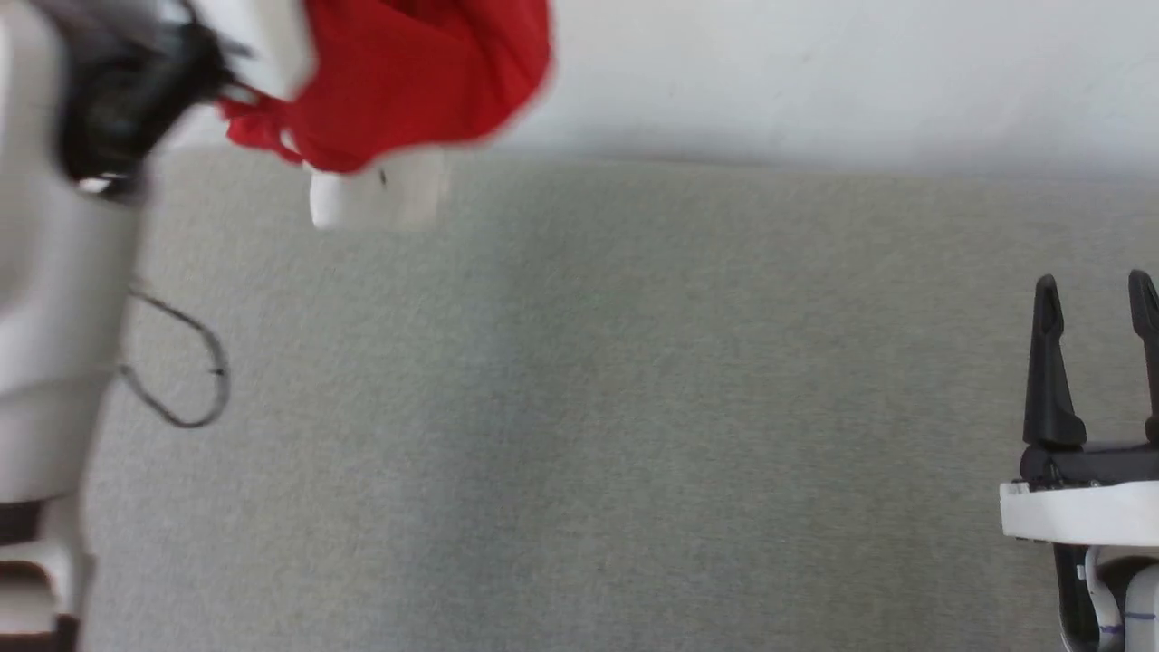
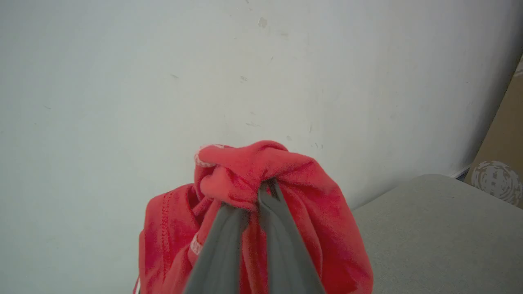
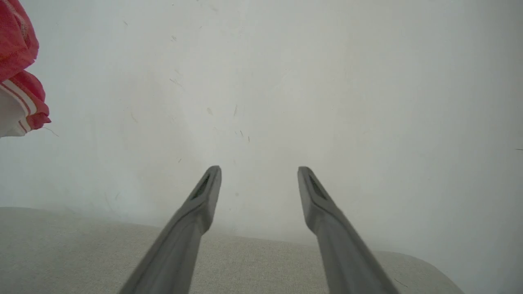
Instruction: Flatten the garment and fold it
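The garment (image 1: 407, 81), red with a white sleeve hanging below it, dangles bunched in the air at the upper left of the head view, above the far edge of the grey table. My left gripper (image 2: 265, 190) is shut on a fold of the garment (image 2: 253, 171), whose red cloth drapes around both fingers. The left arm's dark wrist sits blurred at the top left of the head view. My right gripper (image 1: 1096, 299) stands open at the lower right, far from the cloth, with nothing between its fingers. In the right wrist view the garment (image 3: 18, 73) shows at the left edge, beyond the right gripper (image 3: 259, 175).
The grey fabric-covered table (image 1: 589, 407) ends at a white wall (image 1: 860, 72) behind it. A thin dark cable loop (image 1: 195, 362) hangs by my pale left arm. A brown cardboard surface (image 2: 504, 134) stands beyond the table's corner in the left wrist view.
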Available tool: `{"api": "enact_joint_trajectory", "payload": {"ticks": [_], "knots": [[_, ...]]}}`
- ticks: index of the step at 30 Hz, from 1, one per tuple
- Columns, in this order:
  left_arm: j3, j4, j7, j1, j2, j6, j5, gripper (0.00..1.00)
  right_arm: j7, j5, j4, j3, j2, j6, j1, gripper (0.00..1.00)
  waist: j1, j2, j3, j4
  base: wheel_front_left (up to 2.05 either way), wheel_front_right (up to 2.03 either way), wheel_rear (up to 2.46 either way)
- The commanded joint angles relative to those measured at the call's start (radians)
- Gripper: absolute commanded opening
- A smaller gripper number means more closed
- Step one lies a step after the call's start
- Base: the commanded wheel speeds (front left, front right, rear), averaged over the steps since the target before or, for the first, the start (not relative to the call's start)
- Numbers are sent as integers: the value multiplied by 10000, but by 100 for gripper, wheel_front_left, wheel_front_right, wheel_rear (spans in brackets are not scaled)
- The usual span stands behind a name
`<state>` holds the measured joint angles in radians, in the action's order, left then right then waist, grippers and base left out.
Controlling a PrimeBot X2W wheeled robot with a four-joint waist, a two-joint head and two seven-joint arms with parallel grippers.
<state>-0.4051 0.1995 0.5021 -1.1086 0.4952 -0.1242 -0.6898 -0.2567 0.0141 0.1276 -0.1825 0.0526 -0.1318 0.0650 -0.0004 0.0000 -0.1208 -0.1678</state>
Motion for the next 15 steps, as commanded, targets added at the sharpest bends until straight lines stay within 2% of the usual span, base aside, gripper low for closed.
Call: {"api": "enact_joint_trajectory", "payload": {"ticks": [1, 9, 15], "knots": [[-208, -235, 31, 5, -277, -64, -109, 0, -49, 102, 28, -27, -23, 11, -165, 100, 4, 0, 547, 570, 0, 0, 0], [-1584, -1465, 137, 1544, -1310, 31, -264, 0, -50, 186, 203, -246, -23, 11, -334, 100, 4, 0, 531, 1385, 0, 0, 0], [-2646, -1602, -1223, 3497, -1862, 346, 555, 0, -50, 236, 285, -404, -24, 11, -371, 100, 4, 0, 152, 1917, 0, 0, 0]]}}
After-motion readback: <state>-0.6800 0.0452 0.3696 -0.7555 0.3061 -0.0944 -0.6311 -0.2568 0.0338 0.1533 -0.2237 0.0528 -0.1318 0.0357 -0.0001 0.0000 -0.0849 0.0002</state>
